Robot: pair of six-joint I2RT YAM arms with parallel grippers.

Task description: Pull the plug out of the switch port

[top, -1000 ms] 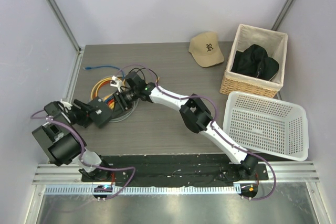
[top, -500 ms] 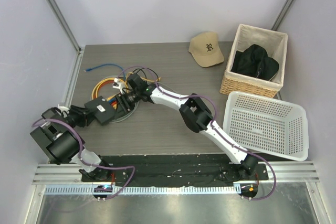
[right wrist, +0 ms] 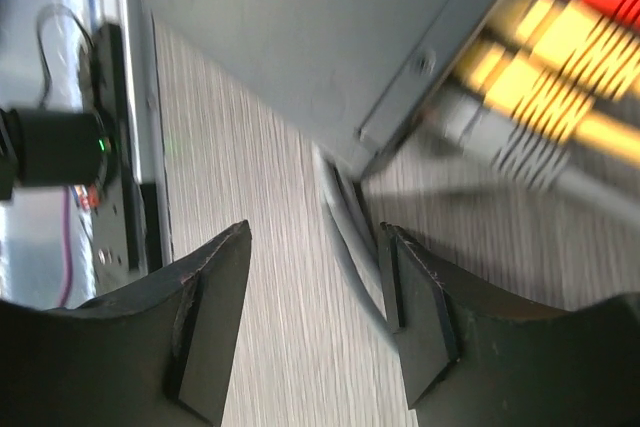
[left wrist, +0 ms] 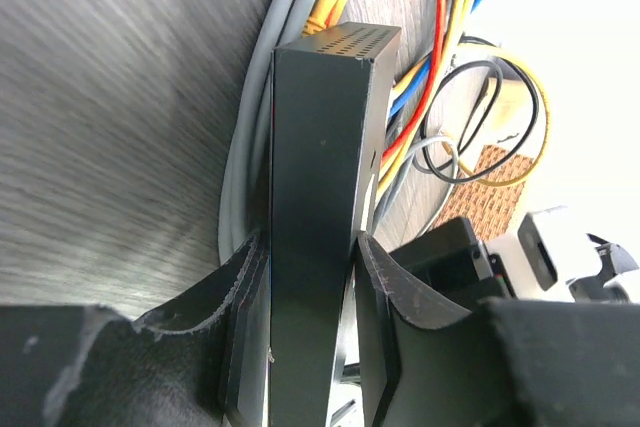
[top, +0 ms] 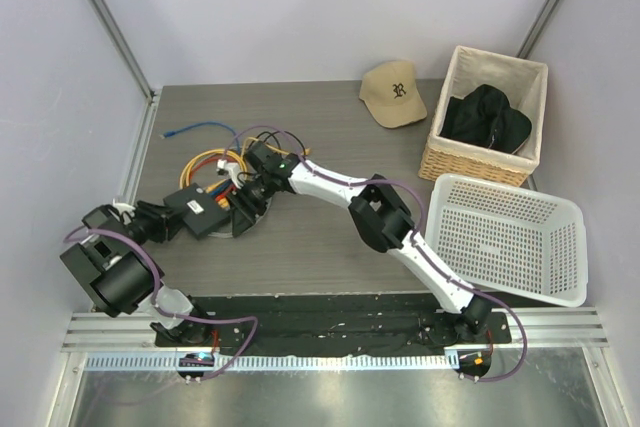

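**Grey tabletop: switch clamped on the left, right claw gaping at the plug side**

Grey wood-grain table, pale walls on three sides.

- The switch sits at the left of the table, on the near edge of a loose cable bundle of yellow, orange, red, blue and grey leads.
- Left gripper: closed on the switch's left end. Its wrist view shows one finger pressed to each broad face of the black box, and the perforated end points away from the camera.
- Right gripper: jaws wide apart and nothing held. It is just beside the switch's right end, above the bundle. In the right wrist view only table surface and a grey lead lie between the fingers.
- Port side, right wrist view: a grey plug and yellow plugs sit against the switch's edge. The picture is too blurred to say how deeply they are seated.
- Neither right finger touches a plug.

Elsewhere:
- A blue cable runs from the bundle to a free end at the back left.
- A tan cap lies at the back.
- A wicker basket holds a black garment.
- A white plastic basket is tilted at the right edge.
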